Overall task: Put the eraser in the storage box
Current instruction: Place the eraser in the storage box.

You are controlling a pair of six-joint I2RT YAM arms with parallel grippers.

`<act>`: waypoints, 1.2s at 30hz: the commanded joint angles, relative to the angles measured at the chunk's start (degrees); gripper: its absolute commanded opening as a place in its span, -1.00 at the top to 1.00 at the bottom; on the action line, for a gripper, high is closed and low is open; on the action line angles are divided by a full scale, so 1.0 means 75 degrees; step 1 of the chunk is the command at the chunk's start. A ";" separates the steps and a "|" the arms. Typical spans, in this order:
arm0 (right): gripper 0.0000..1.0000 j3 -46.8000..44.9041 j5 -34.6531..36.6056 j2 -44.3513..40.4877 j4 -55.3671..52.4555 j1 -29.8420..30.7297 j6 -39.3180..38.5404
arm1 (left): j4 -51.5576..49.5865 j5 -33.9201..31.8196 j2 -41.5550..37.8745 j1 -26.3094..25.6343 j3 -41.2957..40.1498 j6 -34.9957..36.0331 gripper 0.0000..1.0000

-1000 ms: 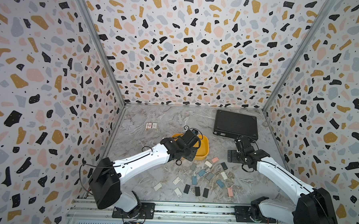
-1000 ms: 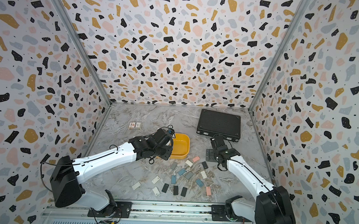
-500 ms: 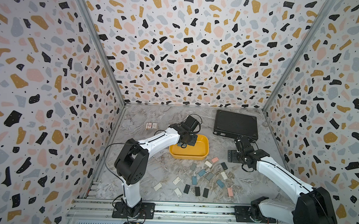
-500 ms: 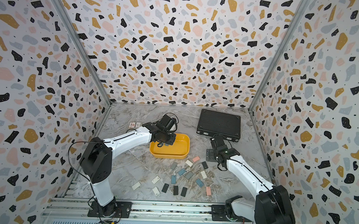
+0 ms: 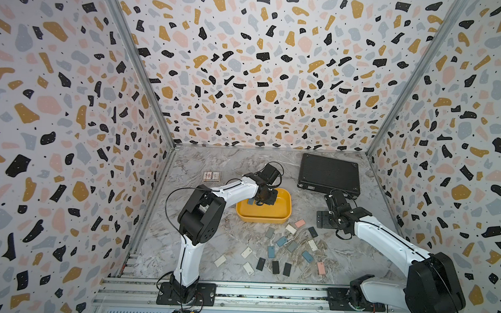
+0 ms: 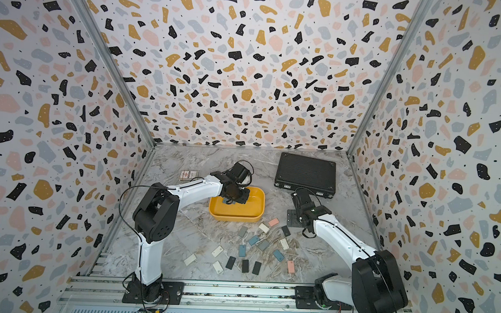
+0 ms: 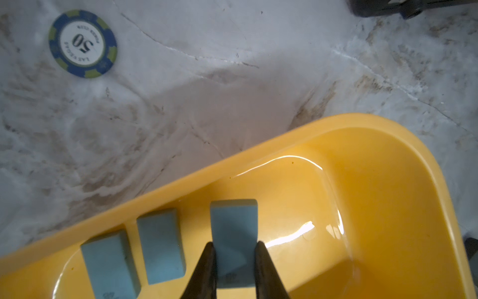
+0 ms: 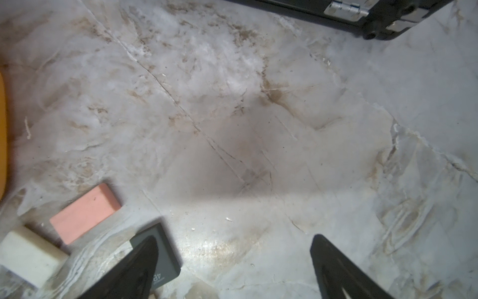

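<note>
The left gripper (image 7: 235, 246) was clamped on a pale blue-grey rectangular rubber eraser (image 7: 234, 220), its jaws pressing the two long sides. It held the eraser inside the shallow yellow plastic storage box (image 7: 403, 196), which stood near the middle of the tabletop (image 5: 214, 161), toward its back edge. Two more blue-grey erasers (image 7: 160, 246) lay flat on the box floor just beside the held one, along the long wall. Whether the held eraser touched the floor could not be told.

The step in hand looked like the release. It would likely go best with the eraser brought low and level first, since rubber let go from height might bounce. The jaws could then part and draw straight up, clear of the neighbours and the rim.

The right gripper (image 8: 234, 239) hung empty over the tabletop with its jaws wide apart, one finger above a dark grey eraser (image 8: 166, 259).
</note>
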 commanded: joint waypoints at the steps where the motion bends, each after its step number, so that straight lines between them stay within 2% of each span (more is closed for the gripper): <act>1: -0.89 0.0225 -0.0020 0.0037 -0.0016 0.0038 0.0067 | 0.0133 0.0038 0.0156 0.0086 0.0326 -0.0026 0.56; 22: -0.90 0.0360 -0.0062 0.0360 0.0054 0.0038 0.0044 | 0.0157 -0.0094 0.0635 0.0208 0.0414 -0.0096 0.50; 31: -0.90 0.0362 -0.0085 0.0369 0.0052 0.0032 0.0047 | -0.0001 -0.0176 0.0511 0.0198 0.0412 -0.0049 0.11; 36: -0.90 0.0377 -0.0097 0.0309 0.0028 0.0038 0.0043 | -0.0128 -0.0035 0.0132 0.0189 0.0458 -0.0031 -0.03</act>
